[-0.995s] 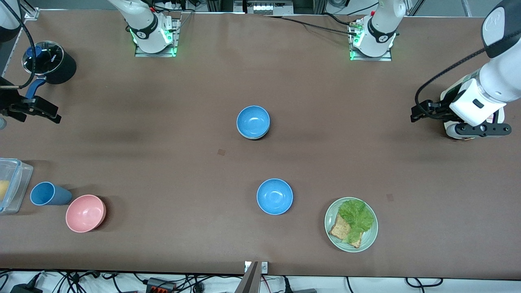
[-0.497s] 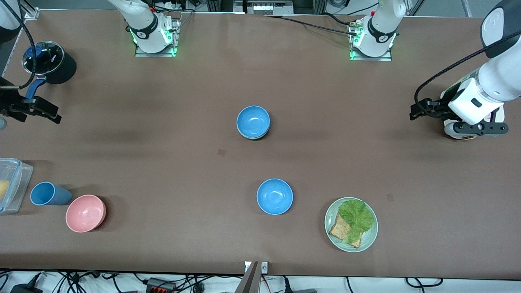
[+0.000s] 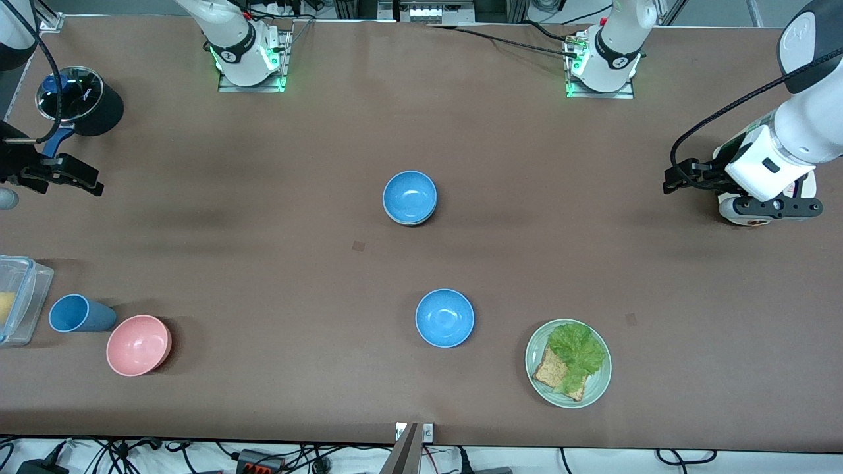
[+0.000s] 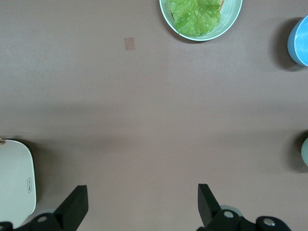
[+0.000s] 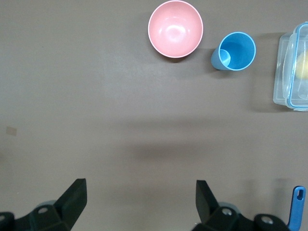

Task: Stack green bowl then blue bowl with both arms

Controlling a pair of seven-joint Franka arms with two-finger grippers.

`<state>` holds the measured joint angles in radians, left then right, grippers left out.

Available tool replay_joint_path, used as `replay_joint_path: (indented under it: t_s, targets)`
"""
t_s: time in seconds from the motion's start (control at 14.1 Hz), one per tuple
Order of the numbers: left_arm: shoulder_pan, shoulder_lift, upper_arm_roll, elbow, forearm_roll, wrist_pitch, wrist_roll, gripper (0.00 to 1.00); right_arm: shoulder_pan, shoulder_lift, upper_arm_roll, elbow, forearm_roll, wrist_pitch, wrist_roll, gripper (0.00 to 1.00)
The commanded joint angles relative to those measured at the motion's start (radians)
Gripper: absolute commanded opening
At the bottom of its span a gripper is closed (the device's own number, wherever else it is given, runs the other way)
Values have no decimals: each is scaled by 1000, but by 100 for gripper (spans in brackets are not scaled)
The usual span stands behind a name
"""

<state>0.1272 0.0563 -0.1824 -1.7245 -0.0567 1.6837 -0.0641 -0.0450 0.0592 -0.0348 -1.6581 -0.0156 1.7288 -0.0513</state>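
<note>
One blue bowl (image 3: 409, 196) rests at the table's middle, nested in another bowl whose pale rim shows under it. That mint-green bowl edge (image 4: 305, 152) peeks into the left wrist view. A second blue bowl (image 3: 444, 318) stands alone, nearer to the front camera; it is also in the left wrist view (image 4: 300, 41). My left gripper (image 3: 670, 181) hangs open and empty over the left arm's end of the table (image 4: 142, 192). My right gripper (image 3: 89, 184) is open and empty over the right arm's end, beside the pot (image 5: 141, 187).
A green plate (image 3: 596, 388) with lettuce and bread lies nearer the front camera than the bowls. At the right arm's end are a pink bowl (image 3: 138, 345), a blue cup (image 3: 76, 314), a clear container (image 3: 20, 299) and a black lidded pot (image 3: 79, 99).
Both grippers have shifted only very slightly and stay open. The bowls have not moved.
</note>
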Motion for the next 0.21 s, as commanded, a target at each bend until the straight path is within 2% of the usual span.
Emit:
replay_joint_path:
  t_s: [0.0,0.14]
  targets:
    - [2,-18,9,-15,-9,-7,15,100,-3,-33,6,-31,-7,2,-4,100]
    - [3,-20,11,-15,-11,-12,12,100,-3,-33,6,-31,-7,0,-4,100]
